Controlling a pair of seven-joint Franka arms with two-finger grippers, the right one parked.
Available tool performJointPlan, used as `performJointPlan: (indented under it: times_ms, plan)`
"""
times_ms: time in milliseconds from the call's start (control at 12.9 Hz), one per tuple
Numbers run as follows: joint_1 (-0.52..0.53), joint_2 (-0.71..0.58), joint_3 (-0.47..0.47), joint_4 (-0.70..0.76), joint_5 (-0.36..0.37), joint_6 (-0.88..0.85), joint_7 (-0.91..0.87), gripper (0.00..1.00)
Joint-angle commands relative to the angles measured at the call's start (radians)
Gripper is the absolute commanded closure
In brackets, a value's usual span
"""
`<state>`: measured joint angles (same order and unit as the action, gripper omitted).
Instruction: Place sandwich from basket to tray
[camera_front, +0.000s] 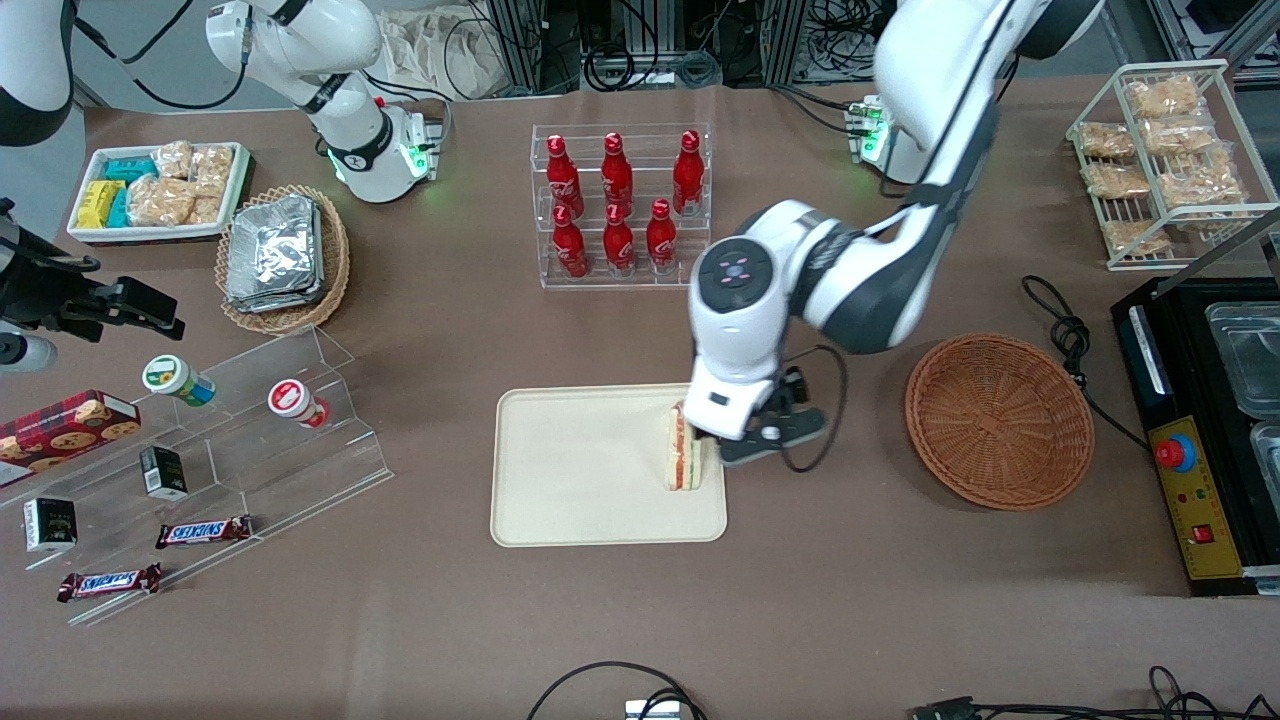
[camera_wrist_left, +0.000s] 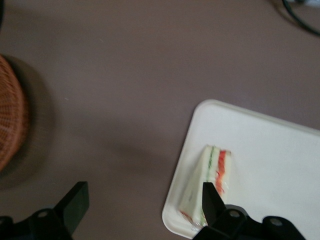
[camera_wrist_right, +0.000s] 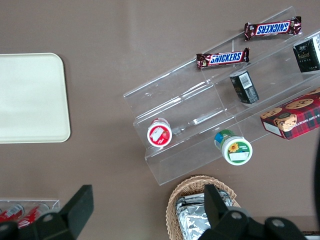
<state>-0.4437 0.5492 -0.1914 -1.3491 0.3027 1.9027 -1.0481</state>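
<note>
The sandwich (camera_front: 684, 455) (camera_wrist_left: 212, 177) stands on its edge on the cream tray (camera_front: 580, 470) (camera_wrist_left: 270, 160), close to the tray rim nearest the basket. My left gripper (camera_front: 742, 432) (camera_wrist_left: 142, 194) hovers open just above that rim. One of its fingers (camera_wrist_left: 210, 200) is in front of the sandwich and the other is over bare table; nothing is held. The reddish-brown woven basket (camera_front: 998, 420) (camera_wrist_left: 10, 120) sits empty beside the tray, toward the working arm's end of the table.
A clear rack of red bottles (camera_front: 620, 205) stands farther from the front camera than the tray. A black appliance (camera_front: 1200, 430) and a cable (camera_front: 1065, 335) lie past the basket. A foil-packet basket (camera_front: 283, 258) and an acrylic snack shelf (camera_front: 250, 440) sit toward the parked arm's end.
</note>
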Motion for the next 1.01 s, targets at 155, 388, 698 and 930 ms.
performJointPlan:
  times_ms: [155, 388, 698, 930]
  plan:
    - [0.100, -0.103, -0.008, -0.027, 0.016, -0.074, -0.001, 0.00]
    - [0.164, -0.147, -0.008, -0.044, 0.006, -0.150, 0.121, 0.00]
    - [0.270, -0.236, -0.010, -0.106, -0.062, -0.165, 0.299, 0.00]
    - [0.348, -0.293, -0.010, -0.133, -0.125, -0.192, 0.408, 0.00]
